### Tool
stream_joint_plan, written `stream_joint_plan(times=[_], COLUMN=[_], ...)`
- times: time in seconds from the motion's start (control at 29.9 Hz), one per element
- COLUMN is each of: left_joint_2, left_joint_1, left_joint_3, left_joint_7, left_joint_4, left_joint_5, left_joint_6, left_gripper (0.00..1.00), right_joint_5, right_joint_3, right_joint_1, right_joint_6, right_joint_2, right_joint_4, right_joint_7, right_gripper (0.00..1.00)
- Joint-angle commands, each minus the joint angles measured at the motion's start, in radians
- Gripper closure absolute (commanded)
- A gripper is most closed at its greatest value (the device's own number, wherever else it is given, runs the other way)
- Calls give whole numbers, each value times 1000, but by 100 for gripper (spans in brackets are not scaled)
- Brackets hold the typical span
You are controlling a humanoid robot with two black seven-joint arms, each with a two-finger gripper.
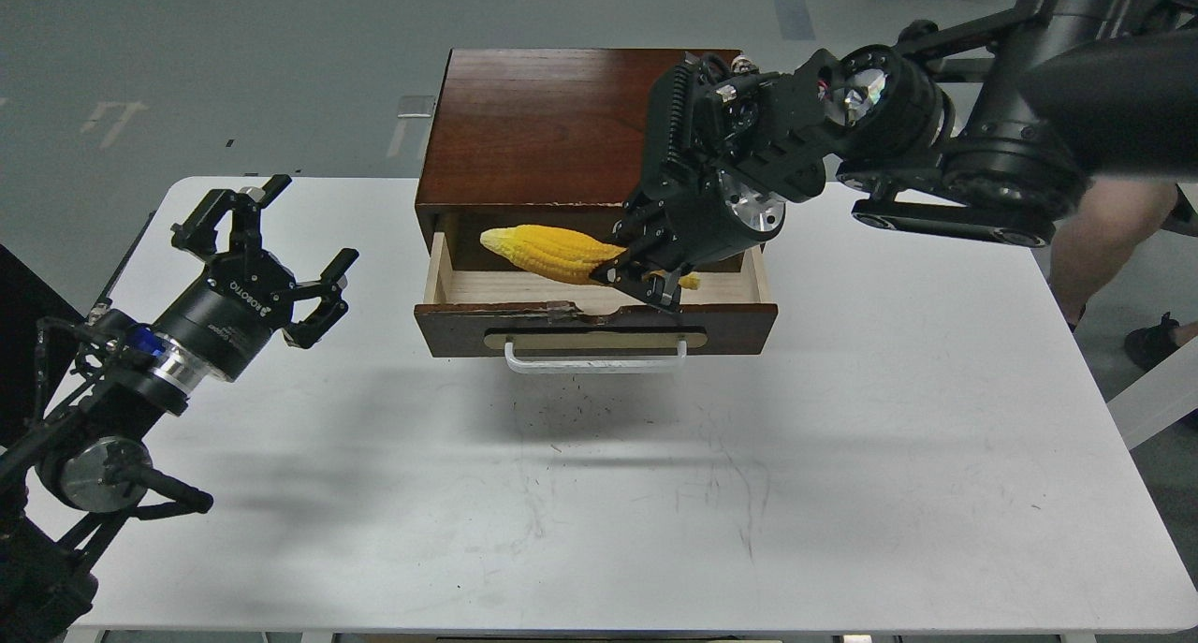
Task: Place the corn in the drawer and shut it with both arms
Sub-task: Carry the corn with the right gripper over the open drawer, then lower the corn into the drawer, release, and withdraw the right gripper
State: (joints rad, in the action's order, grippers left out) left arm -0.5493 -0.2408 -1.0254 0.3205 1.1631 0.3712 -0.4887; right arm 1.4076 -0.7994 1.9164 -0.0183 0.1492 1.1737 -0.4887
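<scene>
1. Grey floor surrounds one white table (842,456), scuffed in front of one dark red-brown cabinet (552,128).
2. One drawer (599,329) is pulled out, pale inside, with a white handle (595,359) and a chipped front edge.
3. One corn (552,252) hangs over the open drawer, clenched at its narrow end by the right gripper (646,273), which blocks that end.
4. Well apart at the table's left, the left gripper (267,250) hovers with fingers spread, holding nothing.
5. Someone's legs (1114,241) show at the right edge.

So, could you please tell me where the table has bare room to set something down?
The white table is bare in front of the dark red-brown wooden drawer and to its right. It is crowded at the drawer, where the right end effector holds the yellow corn cob.
</scene>
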Motion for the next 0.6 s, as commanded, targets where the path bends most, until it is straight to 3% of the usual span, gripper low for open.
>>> stream_joint_plan(times=[0.0,0.23,0.37,0.47,0.57], left_joint_2=[-3,-8,-9,-11,-15], left_joint_1=[0,0,0,0,0], left_joint_3=[-1,1,1,1,1], left_joint_7=[0,0,0,0,0], left_joint_4=[4,6,9,10,10], left_joint_5=[0,0,0,0,-1], left_joint_6=[0,0,0,0,0], left_gripper=[0,0,0,0,0], right_joint_5=[-1,-3,-3,-4,-7], right_joint_3=[-1,-3,-4,-7,-7], right_joint_1=[-10,-16,-19,-26,-30], right_joint_6=[0,-8,-8,-8,-8], right_joint_2=[-4,0,1,1,4], right_joint_4=[-14,-40,-43,-42,-42], right_joint_7=[0,0,0,0,0], right_gripper=[100,96,80,39,26])
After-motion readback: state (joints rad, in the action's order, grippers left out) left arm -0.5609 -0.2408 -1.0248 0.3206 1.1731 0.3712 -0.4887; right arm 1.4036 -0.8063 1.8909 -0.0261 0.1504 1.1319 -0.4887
